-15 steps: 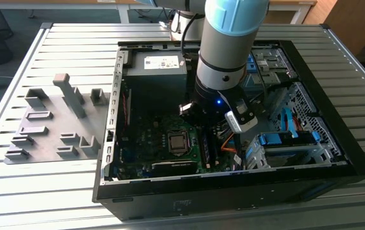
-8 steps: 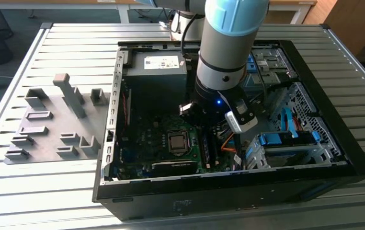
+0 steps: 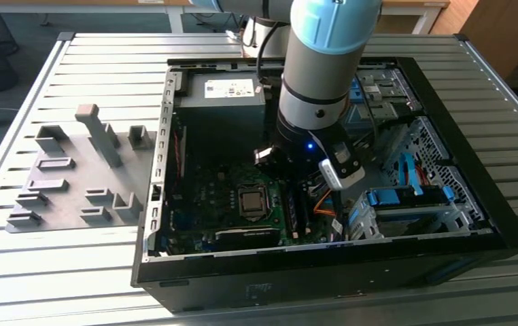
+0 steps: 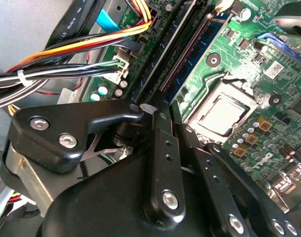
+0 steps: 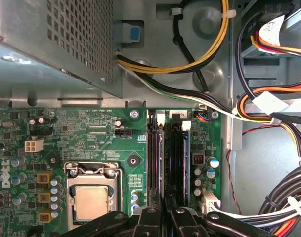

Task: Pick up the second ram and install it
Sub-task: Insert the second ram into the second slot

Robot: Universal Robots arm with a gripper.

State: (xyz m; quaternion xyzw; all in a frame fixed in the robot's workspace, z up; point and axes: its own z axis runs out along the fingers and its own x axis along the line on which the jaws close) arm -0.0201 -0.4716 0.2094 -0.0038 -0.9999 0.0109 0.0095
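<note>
- Right at my wrist, the gripper has its jaws drawn to a narrow slit, pinching the thin top edge of the second ram.
- I'm holding it edge-up, so it lines up with the memory slots just beside the processor.
- It looks to be standing in its slot; whether it's fully seated, I can't tell.
- Beyond the processor, yellow and black cables loop clear of the slots, leaving me room.
- Farther from the processor, the power supply sits against the case wall.
</note>
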